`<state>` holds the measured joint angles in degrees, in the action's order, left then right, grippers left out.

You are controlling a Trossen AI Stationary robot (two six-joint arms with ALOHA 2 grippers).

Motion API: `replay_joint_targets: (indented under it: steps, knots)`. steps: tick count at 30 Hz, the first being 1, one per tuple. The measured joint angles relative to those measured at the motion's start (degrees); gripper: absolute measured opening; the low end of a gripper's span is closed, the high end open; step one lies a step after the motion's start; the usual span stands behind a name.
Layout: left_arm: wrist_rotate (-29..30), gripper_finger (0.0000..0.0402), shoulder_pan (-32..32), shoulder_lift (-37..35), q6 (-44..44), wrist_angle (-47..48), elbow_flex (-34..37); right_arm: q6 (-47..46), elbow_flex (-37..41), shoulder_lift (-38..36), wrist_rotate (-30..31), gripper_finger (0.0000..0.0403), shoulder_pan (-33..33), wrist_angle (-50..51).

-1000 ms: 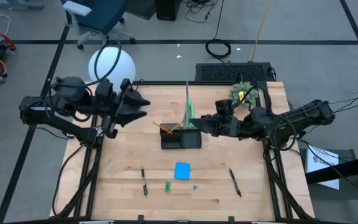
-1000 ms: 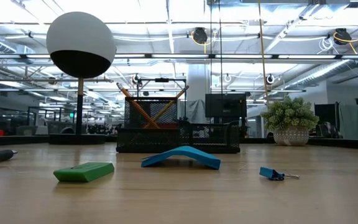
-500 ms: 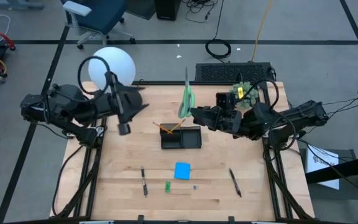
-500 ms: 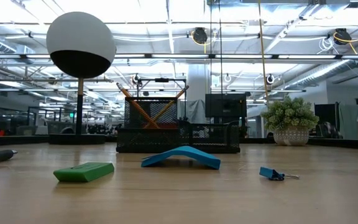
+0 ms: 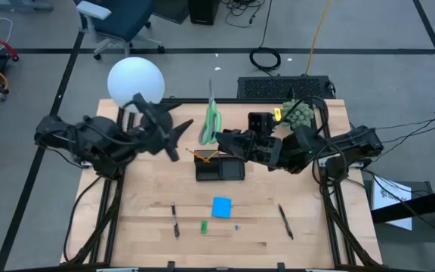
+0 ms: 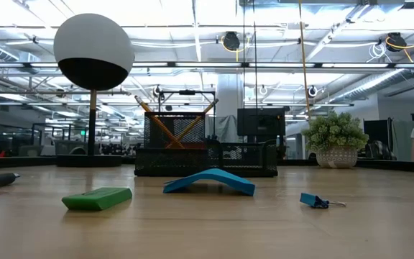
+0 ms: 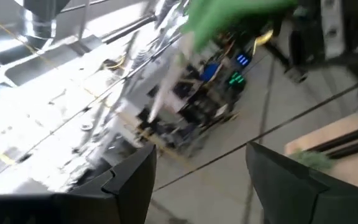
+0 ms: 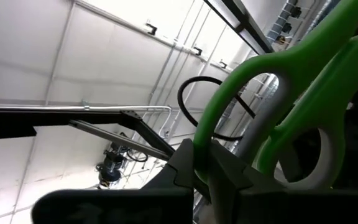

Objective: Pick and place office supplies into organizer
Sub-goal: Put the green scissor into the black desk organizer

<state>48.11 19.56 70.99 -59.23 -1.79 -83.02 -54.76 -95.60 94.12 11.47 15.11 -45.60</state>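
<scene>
1. Right claw (image 5: 229,139) is seen closed on the green-handled scissors (image 5: 211,121), held above the back of the table (image 5: 149,227) just behind the organizer (image 5: 220,166); the left claw (image 5: 178,136) is spread wide and empty, raised over the table's left rear part, its tips pointed toward the scissors.
2. A lamp with a white globe (image 5: 135,80) is placed at the table's back left corner, and a fuzzy green plant (image 5: 296,113) at the back right.
3. The organizer, a low black mesh tray with a taller mesh cup at one end, is set near the middle of the table; two orange pencils (image 6: 171,124) are leaned crosswise in the cup.
4. The scissors are shown in the right wrist view with bright green looped handles (image 8: 278,118) lined in pale grey, gripped at the handle end; from above, the blades are pointed away from the organizer, toward the table's far edge.
5. A blue square note pad (image 5: 221,207) is laid on the table in front of the organizer, and is seen arched upward in the low view.
6. Two black pens are laid near the front edge, one to the left (image 5: 174,221) and one to the right (image 5: 285,221), well apart.
7. A small green piece (image 5: 203,226) is laid just in front of the note pad, and a tiny blue clip (image 6: 315,201) is placed beside it.
</scene>
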Motion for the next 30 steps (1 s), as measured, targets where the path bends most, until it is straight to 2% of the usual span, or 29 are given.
replay_joint_targets:
  steps: [8, 12, 21, 30]
  knots:
    - [2.2, 0.0255, -1.2, 5.8, -15.8, -17.4, 0.0, -0.6, -3.7, 3.0, -1.1, 0.0009, 0.0, -0.2]
    - [1.3, 0.0255, -1.3, 6.8, -21.8, -20.5, 0.0, -0.9, -3.7, 3.0, -0.9, 0.0009, 0.2, -1.8]
    - [-2.8, 0.0255, -3.7, 6.8, -23.7, -23.2, 0.0, -1.1, -3.7, 3.0, 0.5, 0.0009, 0.8, -0.9]
    - [-8.3, 0.0255, -6.3, 7.3, -21.5, -24.4, 0.0, -1.2, -3.7, 3.0, 0.6, 0.0009, 0.8, -0.9]
